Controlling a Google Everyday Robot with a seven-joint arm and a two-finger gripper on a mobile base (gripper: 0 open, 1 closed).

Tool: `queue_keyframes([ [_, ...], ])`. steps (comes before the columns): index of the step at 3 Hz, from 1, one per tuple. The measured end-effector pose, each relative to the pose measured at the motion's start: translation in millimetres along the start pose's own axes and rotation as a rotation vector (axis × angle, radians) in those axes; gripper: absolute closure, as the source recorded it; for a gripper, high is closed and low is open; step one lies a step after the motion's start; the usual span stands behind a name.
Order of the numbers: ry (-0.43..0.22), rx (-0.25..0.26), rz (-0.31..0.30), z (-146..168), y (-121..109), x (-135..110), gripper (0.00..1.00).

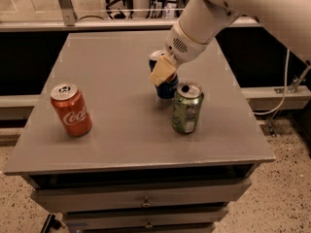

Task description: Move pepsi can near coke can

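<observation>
The pepsi can (pixel 167 87), dark blue with a silver top, stands mid-table, just left of and behind a green can. My gripper (pixel 164 74) comes down from the upper right on a white arm and is shut on the pepsi can; one cream finger (pixel 162 72) lies across its front. The can's base is at or just above the tabletop. The coke can (pixel 72 109), red-orange with white lettering, stands upright near the table's front left, well apart from the pepsi can.
A green can (pixel 187 108) stands upright right next to the pepsi can, on its front right. The grey table (pixel 121 144) has drawers below its front edge. A glass barrier and metal frame run behind the table; cables hang at the right.
</observation>
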State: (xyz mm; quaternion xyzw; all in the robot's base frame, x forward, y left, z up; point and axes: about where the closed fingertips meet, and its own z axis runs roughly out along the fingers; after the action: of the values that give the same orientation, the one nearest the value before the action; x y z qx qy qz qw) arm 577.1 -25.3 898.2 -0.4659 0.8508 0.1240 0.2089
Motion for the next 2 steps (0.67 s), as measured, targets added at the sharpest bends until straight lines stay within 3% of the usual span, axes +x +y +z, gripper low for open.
queue_keyframes([
  [1,-0.036,-0.013,-0.023,-15.3,9.2,-0.4,1.00],
  [2,-0.086,-0.030,-0.046,-33.1,19.1,-1.9,1.00],
])
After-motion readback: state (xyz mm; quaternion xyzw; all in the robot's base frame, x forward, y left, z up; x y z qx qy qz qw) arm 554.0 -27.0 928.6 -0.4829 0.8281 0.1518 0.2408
